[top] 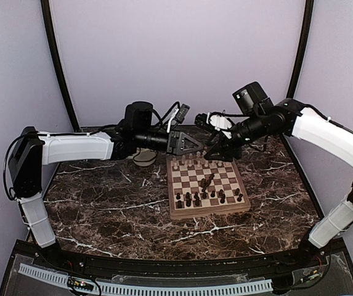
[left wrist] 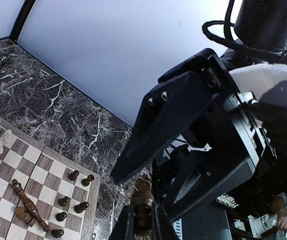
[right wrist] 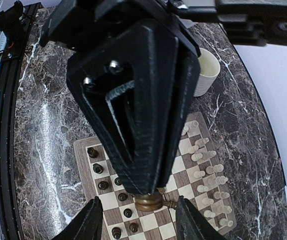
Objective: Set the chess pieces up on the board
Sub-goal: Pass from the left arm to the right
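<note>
My left gripper [top: 193, 145] is shut on a dark brown chess piece [left wrist: 142, 206], held in the air above the far edge of the board [top: 210, 213]. The right gripper [right wrist: 139, 221] faces it tip to tip, open, its fingers [right wrist: 86, 223] standing apart on either side of the piece's round base [right wrist: 149, 202]. Cream pieces [top: 191, 162] stand on the far rows and dark pieces [top: 194, 198] on the near rows. Two dark pieces [left wrist: 28, 206] lie on their sides in the board's middle.
A cream mug [right wrist: 206, 70] stands on the dark marble table to the left of the board's far left corner, under the left arm. The white back wall is close behind both grippers.
</note>
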`<state>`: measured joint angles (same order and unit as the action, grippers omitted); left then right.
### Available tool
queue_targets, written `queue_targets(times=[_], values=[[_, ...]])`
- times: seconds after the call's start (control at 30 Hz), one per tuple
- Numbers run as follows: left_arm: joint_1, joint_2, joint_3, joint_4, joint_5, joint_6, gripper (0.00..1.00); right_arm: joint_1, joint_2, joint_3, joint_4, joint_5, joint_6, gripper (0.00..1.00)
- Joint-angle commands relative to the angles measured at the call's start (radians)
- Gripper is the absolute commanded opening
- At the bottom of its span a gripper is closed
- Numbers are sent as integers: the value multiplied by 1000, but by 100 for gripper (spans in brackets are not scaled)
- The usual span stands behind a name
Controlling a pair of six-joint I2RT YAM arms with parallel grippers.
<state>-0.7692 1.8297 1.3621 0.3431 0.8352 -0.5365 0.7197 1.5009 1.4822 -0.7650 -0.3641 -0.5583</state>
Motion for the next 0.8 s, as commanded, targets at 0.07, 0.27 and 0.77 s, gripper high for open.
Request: queue_targets(times=[0.07,0.27,0.77], values=[[-16,14,51,-32,23,-1,1,29,-14,-11,22,57,-19,48],[-23,24,63,-45,27,-1,1,32,-18,-22,27,71,-25,24],[-25,-8,40,-26,-51,3,33,-12,-60,-72,71,44,13,4]])
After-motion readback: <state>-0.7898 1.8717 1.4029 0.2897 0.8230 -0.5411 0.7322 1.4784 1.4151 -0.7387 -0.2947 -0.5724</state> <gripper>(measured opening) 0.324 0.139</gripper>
